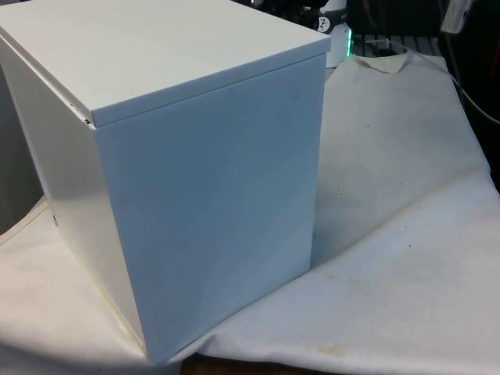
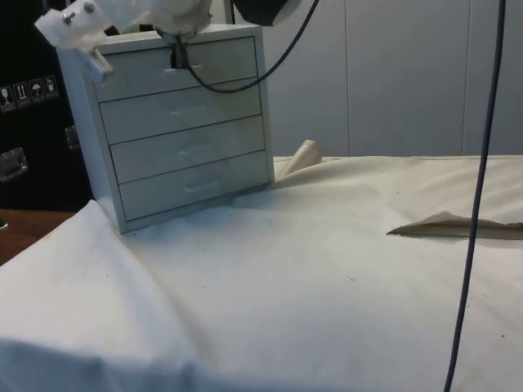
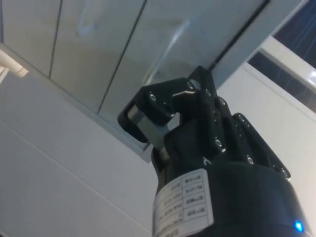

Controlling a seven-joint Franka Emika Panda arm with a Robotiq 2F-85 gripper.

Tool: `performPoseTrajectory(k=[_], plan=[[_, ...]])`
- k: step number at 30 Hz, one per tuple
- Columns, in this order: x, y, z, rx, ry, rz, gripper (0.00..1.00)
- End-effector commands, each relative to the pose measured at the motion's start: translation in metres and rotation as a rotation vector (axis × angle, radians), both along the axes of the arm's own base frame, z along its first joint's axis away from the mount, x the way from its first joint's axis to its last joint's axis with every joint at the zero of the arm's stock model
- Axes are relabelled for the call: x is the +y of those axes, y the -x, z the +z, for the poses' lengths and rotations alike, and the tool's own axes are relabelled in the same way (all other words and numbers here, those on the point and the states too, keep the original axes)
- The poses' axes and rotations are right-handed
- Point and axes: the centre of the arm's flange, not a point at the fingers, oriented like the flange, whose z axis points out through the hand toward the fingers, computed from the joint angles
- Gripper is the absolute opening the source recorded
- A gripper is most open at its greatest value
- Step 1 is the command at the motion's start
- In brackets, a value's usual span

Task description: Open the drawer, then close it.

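Drawer chest [image 2: 184, 122] sits at the far corner of the table [image 2: 327, 278], on the white cloth near its edge; side view shows four drawer fronts stacked, all looking flush and shut; the top drawer [image 2: 176, 67] has the black gripper [image 2: 177, 55] right at its handle, with the white arm coming in from above; in the front view the chest [image 1: 180, 172] turns a plain blank panel to the camera; wrist view has the claw [image 3: 153, 116] tight against the drawer faces, but honestly I can't tell if it's pinched shut or spread; a black cable [image 2: 474, 204] hangs down over the table's other side.
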Motion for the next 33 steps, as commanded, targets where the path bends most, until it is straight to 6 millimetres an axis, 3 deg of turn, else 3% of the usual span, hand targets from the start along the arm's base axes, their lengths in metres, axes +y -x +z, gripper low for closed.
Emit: performPoseTrajectory(k=[1,12,33], plan=[[0.002,0.004,0.006,-0.004,-0.001,0.003,0.0],[0.015,0.018,0.038,-0.044,-0.02,-0.021,0.0],[0.05,0.046,0.076,-0.118,-0.076,-0.049,0.0]])
